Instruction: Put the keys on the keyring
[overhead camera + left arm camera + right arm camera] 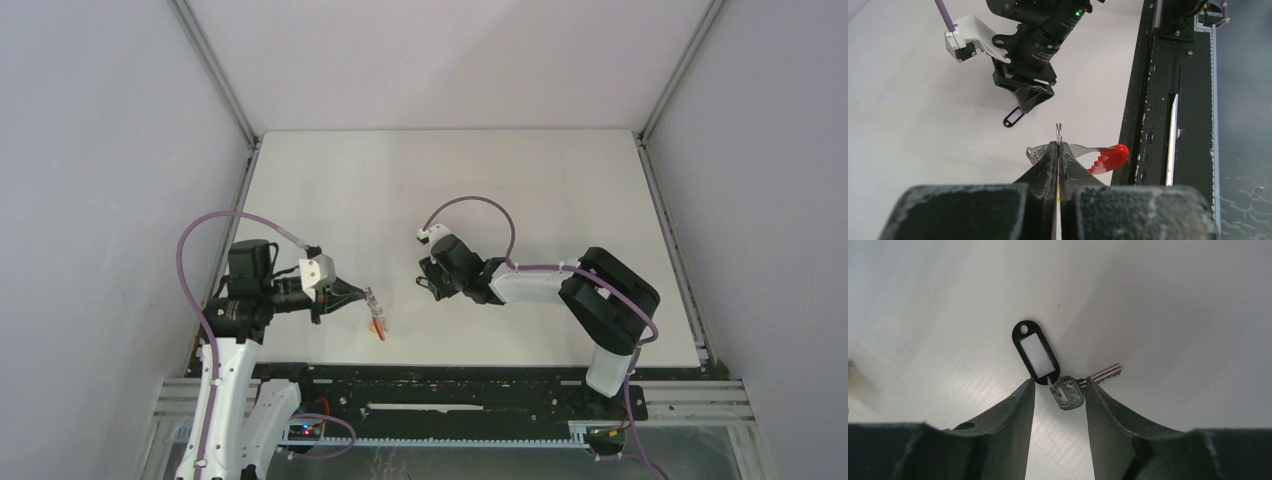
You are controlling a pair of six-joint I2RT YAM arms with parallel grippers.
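Note:
My left gripper [366, 297] is shut on a thin silver wire ring of the keyring [1059, 131], held well above the table near its front edge. The keyring's red band [1111, 155] sticks out to the right of the fingers, and a bunch of silver rings [1033, 153] shows to their left. A thin sliver of yellow shows low between these jaws. My right gripper [1059, 385] is open and low over the table. The silver key [1069, 391] with the black tag [1035, 351] lies flat between its fingertips. The right finger [1094, 396] is against the key's shoulder and the left finger is apart from it.
The two grippers face each other a short way apart, near the front of the white table [450, 180]. The black rail and frame [1168, 100] run along the table's near edge, right beside the red band. Grey walls enclose the table on three sides.

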